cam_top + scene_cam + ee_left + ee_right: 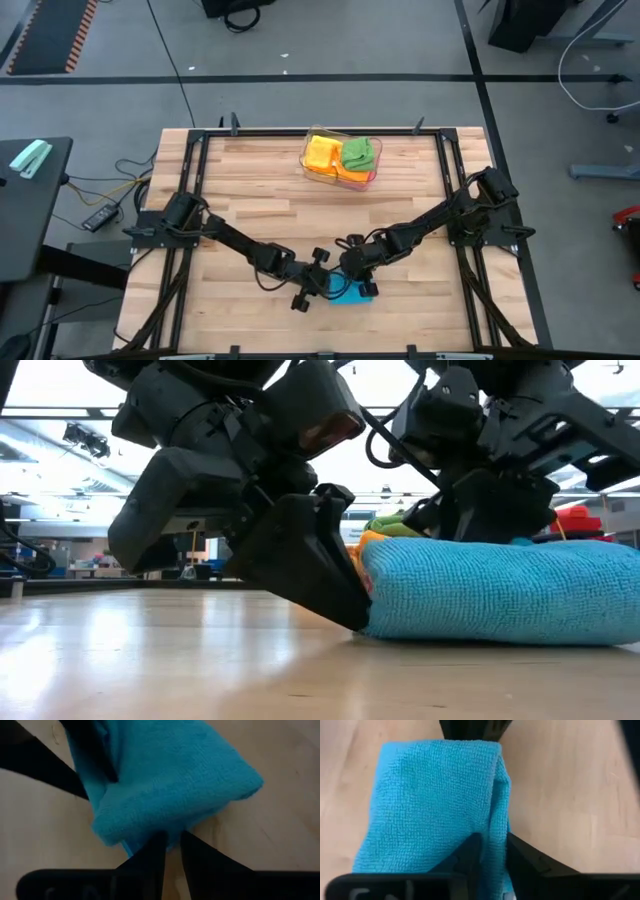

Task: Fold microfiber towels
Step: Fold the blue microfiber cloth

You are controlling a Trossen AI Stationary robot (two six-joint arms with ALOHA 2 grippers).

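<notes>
A blue microfiber towel point(352, 292) lies folded in several layers on the wooden table near its front edge point(500, 590). My left gripper point(172, 837) comes at it from the table's left and is shut on one end. My right gripper point(494, 840) comes from the right and slants down. Its fingers stand slightly apart on either side of the towel's folded edge point(496, 820). Yellow point(320, 152), green point(360, 152) and orange point(350, 176) towels lie in a clear tray point(306, 162) at the table's far side. My left gripper pinches the towel's near-left end point(150, 832) between its two fingers, several layers at a fold. The fingers slant down from the table's left. The towel rests flat on the table, slack. My right gripper stands astride the folded edge point(495, 847); whether it touches the edge, I cannot tell.
The clear tray with its towels stands at the far middle of the table. Black frame rails point(200, 150) run along the table's sides. Bare wood point(270, 190) lies between the tray and the blue towel.
</notes>
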